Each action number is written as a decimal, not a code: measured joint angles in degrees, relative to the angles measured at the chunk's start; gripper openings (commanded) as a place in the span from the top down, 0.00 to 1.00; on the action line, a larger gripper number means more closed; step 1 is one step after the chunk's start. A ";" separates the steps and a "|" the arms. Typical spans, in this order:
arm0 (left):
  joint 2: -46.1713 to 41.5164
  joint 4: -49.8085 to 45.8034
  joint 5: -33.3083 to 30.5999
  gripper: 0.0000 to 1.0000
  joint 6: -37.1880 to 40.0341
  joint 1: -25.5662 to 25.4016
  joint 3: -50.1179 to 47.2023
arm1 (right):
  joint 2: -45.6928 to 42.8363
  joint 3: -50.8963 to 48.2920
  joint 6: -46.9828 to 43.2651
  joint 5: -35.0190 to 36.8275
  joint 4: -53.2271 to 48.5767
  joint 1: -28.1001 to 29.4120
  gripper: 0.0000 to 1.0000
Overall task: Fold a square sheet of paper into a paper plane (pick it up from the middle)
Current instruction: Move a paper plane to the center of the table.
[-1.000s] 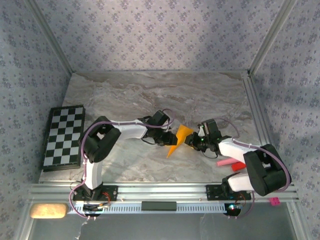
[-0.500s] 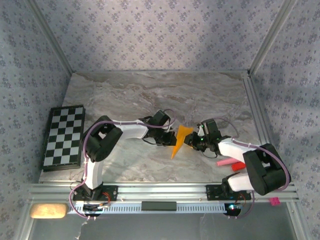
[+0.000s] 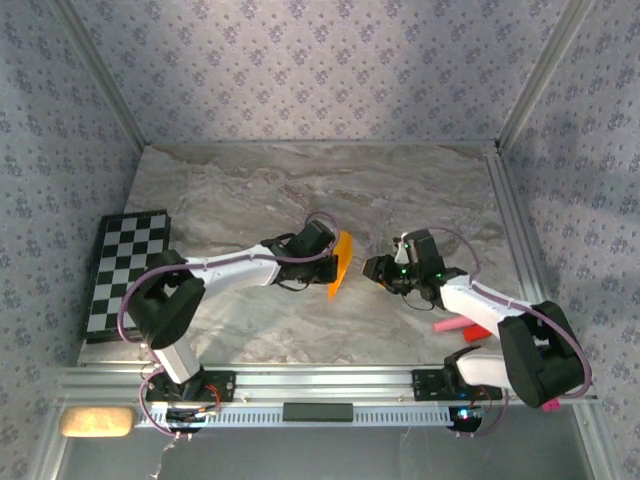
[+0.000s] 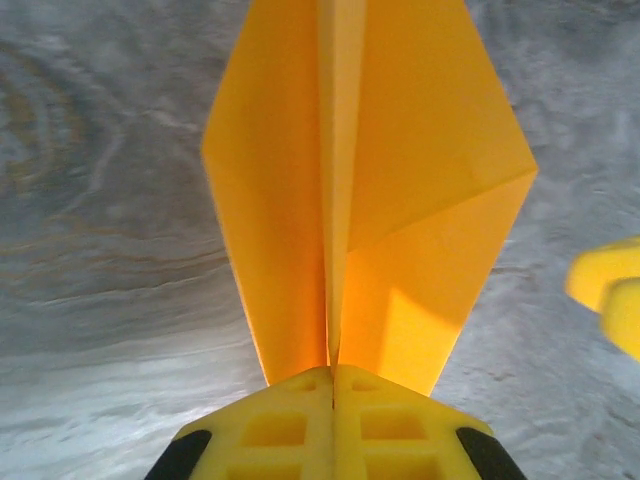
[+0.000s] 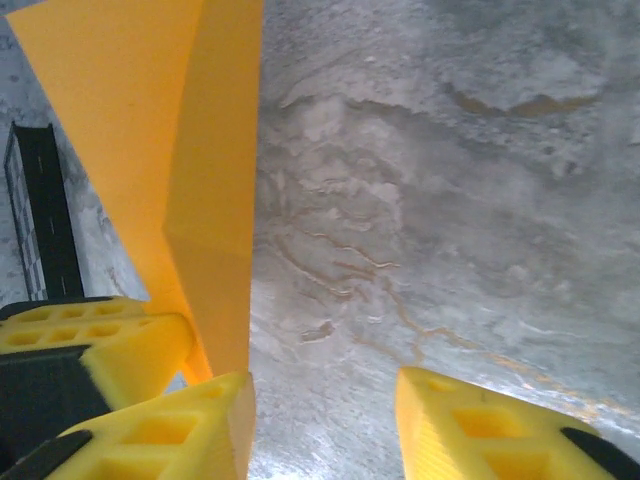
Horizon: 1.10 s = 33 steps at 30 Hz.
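Left gripper (image 4: pixel 332 378) is clamped tight on the centre ridge of the paper plane (image 4: pixel 400 200), biting only the near end. The wings fan out ahead of the pads and the nose end is at the pads. The right gripper (image 5: pixel 325 415) stands parted with nothing between its pads, and the plane's wing is just beside one pad. Risks, my read: it's a small bite, so the plane may swivel or slide out. The free wings may spring apart. The right pad could clip the wing and crumple it if I swing in. Can't tell if the nose touches the table (image 5: pixel 420 150).
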 measured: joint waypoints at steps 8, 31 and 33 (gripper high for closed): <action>0.04 -5.38 -7.04 1.00 -0.92 -1.90 0.26 | 6.36 6.14 1.03 -0.87 1.90 4.72 0.54; 2.51 -6.84 -6.54 0.94 -1.66 -2.29 1.07 | 23.04 11.67 4.11 -1.53 7.78 7.67 0.85; 3.06 -6.43 -5.79 0.93 -1.88 -2.27 1.07 | 23.26 11.67 4.13 -1.55 7.80 7.67 0.85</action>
